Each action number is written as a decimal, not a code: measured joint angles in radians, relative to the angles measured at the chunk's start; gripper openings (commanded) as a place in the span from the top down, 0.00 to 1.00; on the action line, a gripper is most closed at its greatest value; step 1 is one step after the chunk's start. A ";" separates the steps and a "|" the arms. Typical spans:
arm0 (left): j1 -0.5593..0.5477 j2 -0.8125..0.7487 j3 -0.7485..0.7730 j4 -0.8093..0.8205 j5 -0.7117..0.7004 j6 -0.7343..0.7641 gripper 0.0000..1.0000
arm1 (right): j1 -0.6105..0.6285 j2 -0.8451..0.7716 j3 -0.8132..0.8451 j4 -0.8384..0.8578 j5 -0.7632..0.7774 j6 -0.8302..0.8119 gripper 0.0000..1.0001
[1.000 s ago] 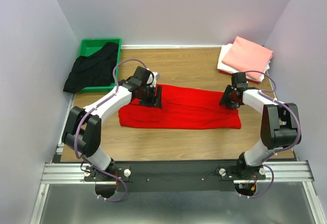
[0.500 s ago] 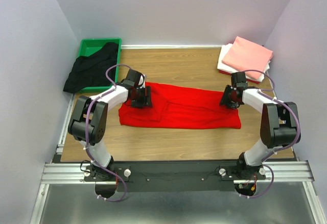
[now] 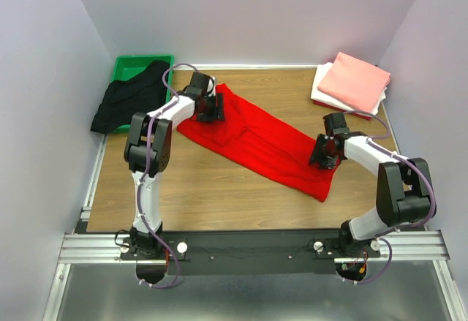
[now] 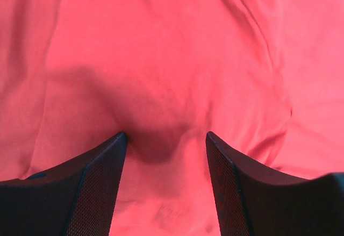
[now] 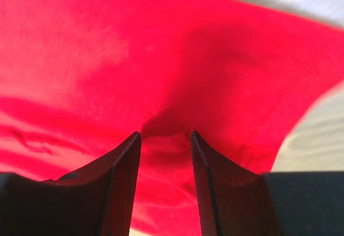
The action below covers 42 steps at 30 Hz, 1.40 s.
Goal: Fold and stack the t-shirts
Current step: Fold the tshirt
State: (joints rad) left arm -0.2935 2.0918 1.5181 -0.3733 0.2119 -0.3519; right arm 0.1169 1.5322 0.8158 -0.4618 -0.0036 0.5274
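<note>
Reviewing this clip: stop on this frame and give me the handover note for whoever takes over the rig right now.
Left end effector: part open, pressing on and sliding the far-left end of the red t-shirt.
Right end effector: part open, pressing on and sliding its near-right end.
The red t-shirt is a long band lying diagonally on the table, not yet a rectangle.
Black t-shirt: crumpled over the green tray, far left, unfolded.
Done: salmon-pink t-shirt folded and stacked on the white t-shirt, far right.
To do: finish folding red and stack it, then fold and stack black.

Lab cell: plain walls (image 3: pixel 256 14) boxing wooden table (image 3: pixel 219 197), aluminium rail (image 3: pixel 88 248).
</note>
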 measured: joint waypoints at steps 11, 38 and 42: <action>0.004 0.225 0.422 -0.133 -0.056 0.066 0.31 | 0.165 -0.004 0.027 -0.220 -0.043 0.066 0.50; 0.003 0.101 0.130 0.026 0.104 -0.016 0.34 | 0.314 0.045 0.047 -0.365 -0.096 0.074 0.50; 0.003 0.171 0.229 0.028 0.129 -0.016 0.35 | 0.352 0.061 0.051 -0.362 -0.175 0.075 0.50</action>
State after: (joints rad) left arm -0.2901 2.2627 1.7473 -0.3454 0.3405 -0.3679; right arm 0.4686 1.5929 0.8673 -0.8242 -0.1791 0.6022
